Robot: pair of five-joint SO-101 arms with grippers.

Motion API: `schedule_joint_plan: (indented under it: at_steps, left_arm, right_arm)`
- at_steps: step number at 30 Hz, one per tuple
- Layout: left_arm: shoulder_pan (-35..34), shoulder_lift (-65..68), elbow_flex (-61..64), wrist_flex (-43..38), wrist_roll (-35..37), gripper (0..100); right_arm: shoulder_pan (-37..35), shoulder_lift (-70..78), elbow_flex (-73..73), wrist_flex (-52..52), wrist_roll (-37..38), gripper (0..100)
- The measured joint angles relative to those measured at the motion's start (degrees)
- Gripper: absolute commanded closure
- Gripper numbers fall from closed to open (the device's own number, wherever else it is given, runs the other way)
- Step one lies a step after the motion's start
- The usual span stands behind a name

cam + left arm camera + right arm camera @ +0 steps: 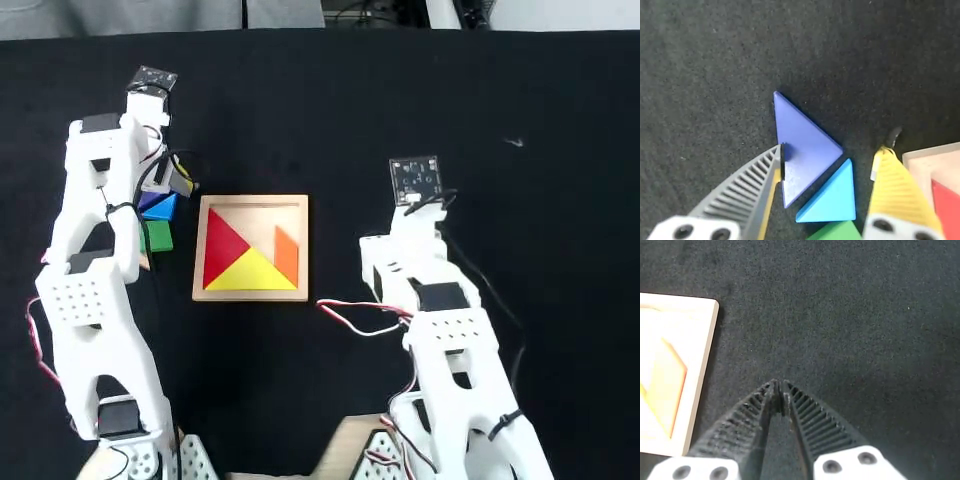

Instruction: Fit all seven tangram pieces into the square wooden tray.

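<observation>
1. The left gripper (pixel 832 150) stands wide open just left of the tray. Its grey ribbed finger (pixel 747 182) has its tip at the edge of the dark blue triangular piece (pixel 802 147). Its yellow finger (pixel 895 185) is over the black cloth table (pixel 500 110), between the loose pieces and the tray corner.
2. The dark blue triangular piece lies flat on the cloth. The light blue triangular piece (pixel 832 197) lies edge to edge with it.
3. The green block piece (pixel 157 236) lies just beside the light blue one, on the near side.
4. The square wooden tray (pixel 250 199) lies flat between the two arms.
5. In the tray, the red triangular piece (pixel 222 250) fills the left part. The yellow triangular piece (pixel 255 272) lies along the near edge, and the orange parallelogram piece (pixel 286 253) sits on the right.
6. The right gripper (pixel 778 390) hangs over bare cloth right of the tray, its black ribbed fingers pressed together on nothing.
</observation>
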Motion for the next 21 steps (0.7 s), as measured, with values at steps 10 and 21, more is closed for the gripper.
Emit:
schedule_joint_plan:
  at_steps: [10, 21]
  left_arm:
    - [-1.3, 2.9, -9.2, 5.9, 3.2, 71]
    - [1.8, 2.1, -13.7, 12.2, 3.5, 71]
  right_arm:
    - [0.0, 0.0, 0.0, 0.0, 0.0, 98.3]
    - [0.0, 0.0, 0.0, 0.0, 0.0, 98.3]
